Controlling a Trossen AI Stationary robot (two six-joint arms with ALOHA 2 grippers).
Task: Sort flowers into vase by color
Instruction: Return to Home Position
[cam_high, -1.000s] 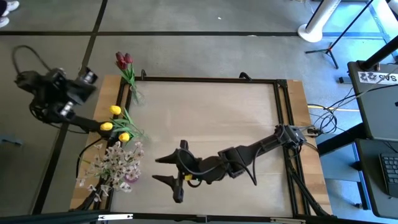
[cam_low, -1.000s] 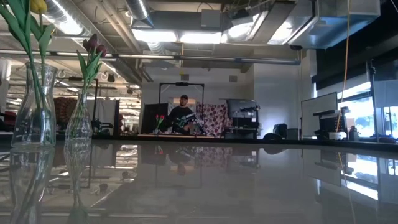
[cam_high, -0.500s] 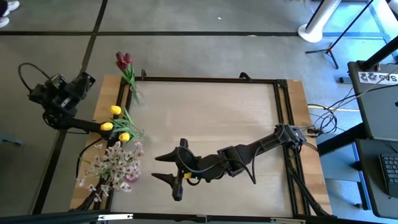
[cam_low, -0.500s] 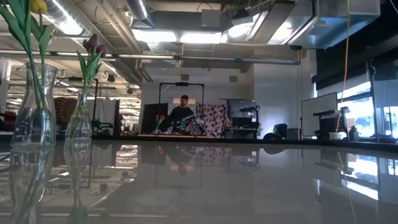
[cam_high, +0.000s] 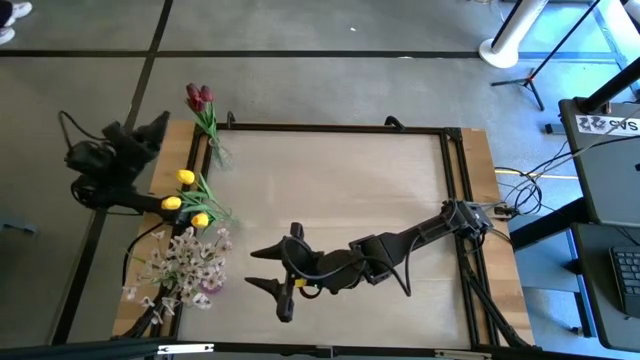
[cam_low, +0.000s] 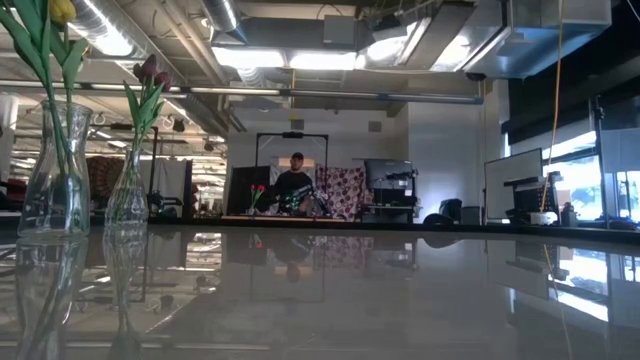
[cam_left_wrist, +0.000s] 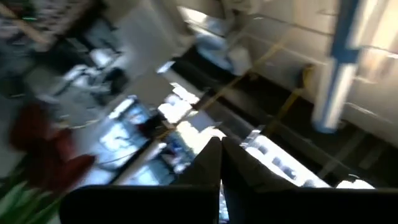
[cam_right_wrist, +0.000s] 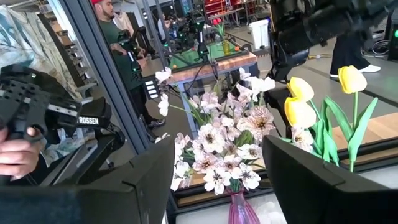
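Note:
Three bunches stand with their stems in vases along the table's left edge. The dark red tulips (cam_high: 198, 97) (cam_low: 150, 70) are at the far corner, the yellow tulips (cam_high: 185, 195) (cam_right_wrist: 311, 102) in the middle. The white blossoms (cam_high: 185, 258) (cam_right_wrist: 224, 143) are nearest, in a pinkish vase (cam_right_wrist: 239, 208). My left gripper (cam_high: 158, 125) (cam_left_wrist: 221, 152) is shut and holds nothing; it hangs just off the table's left edge, near the red tulips (cam_left_wrist: 37, 143). My right gripper (cam_high: 262, 270) (cam_right_wrist: 217, 149) is partly open and high over the table, facing the white blossoms and touching nothing.
A black frame (cam_high: 340, 128) runs round the wooden tabletop, whose middle and right side (cam_high: 380, 190) are bare. In the low view two clear glass vases (cam_low: 55, 175) (cam_low: 128, 190) stand at the left. A person (cam_low: 292, 180) is far behind the table, and another person (cam_right_wrist: 115, 31) stands beyond its left edge.
My left arm has swung and its wrist has turned, bringing the gripper a little toward the table's left edge and the red tulips. The flowers stand as before.

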